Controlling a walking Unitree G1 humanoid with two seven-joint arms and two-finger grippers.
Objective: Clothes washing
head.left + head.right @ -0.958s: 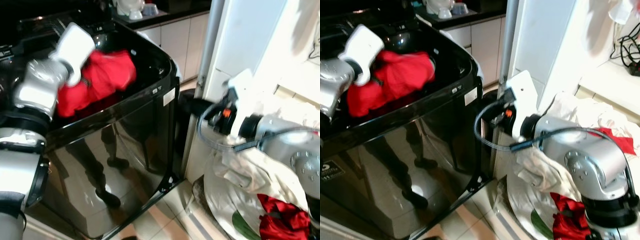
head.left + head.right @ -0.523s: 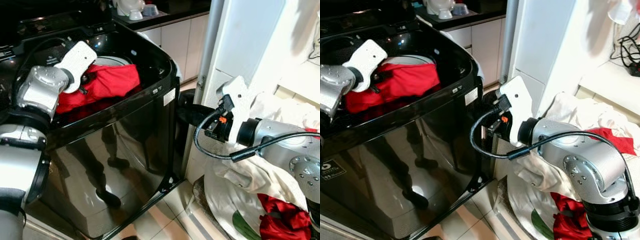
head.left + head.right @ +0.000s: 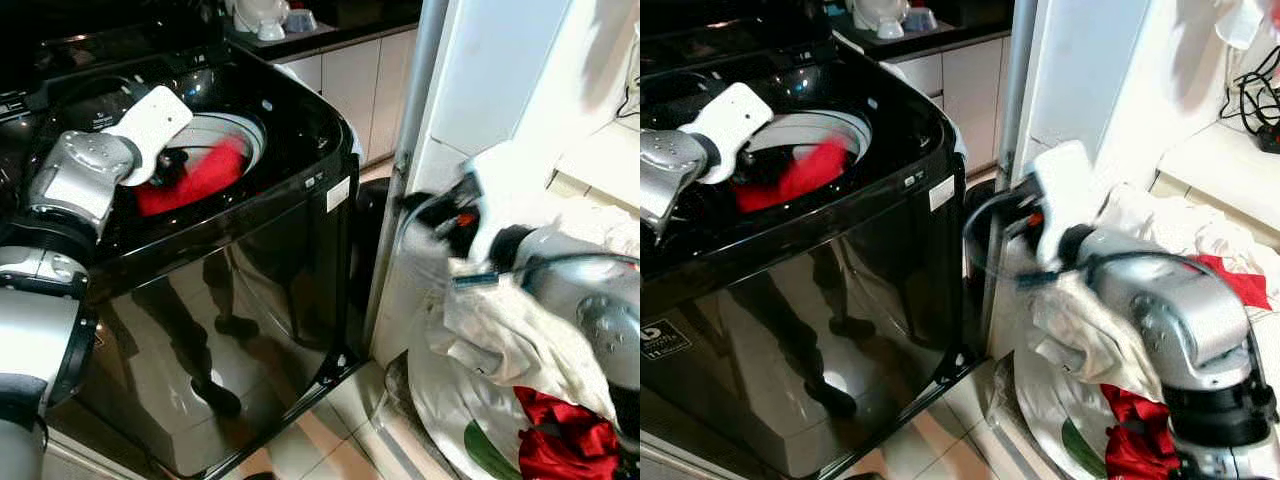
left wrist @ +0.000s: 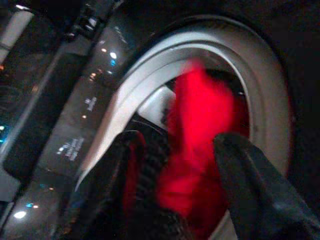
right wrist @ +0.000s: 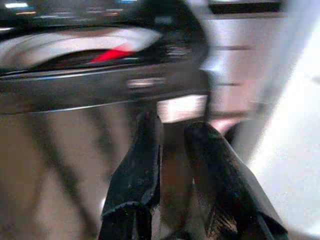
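White kitchen cabinets (image 3: 345, 80) line the far wall behind a glossy black top-loading washing machine (image 3: 240, 260), whose lid is open over a round white drum rim (image 4: 150, 85). Inside the drum lies a bright red garment (image 3: 195, 175), blurred in the pictures.

On the left, the silver left arm reaches over the machine's top. The left gripper (image 4: 175, 160) hovers just above the drum opening with its two black fingers (image 4: 250, 190) spread apart, the red cloth seen between and beyond them. Whether the fingers touch the cloth cannot be told.

On the right, the right gripper (image 5: 172, 155) hangs beside the machine's near right corner, blurred. Its two black fingers stand slightly apart with nothing between them.

Near the right edge, a white cloth (image 3: 510, 340) drapes over a heap of laundry, with a second red garment (image 3: 560, 440) lying below it.
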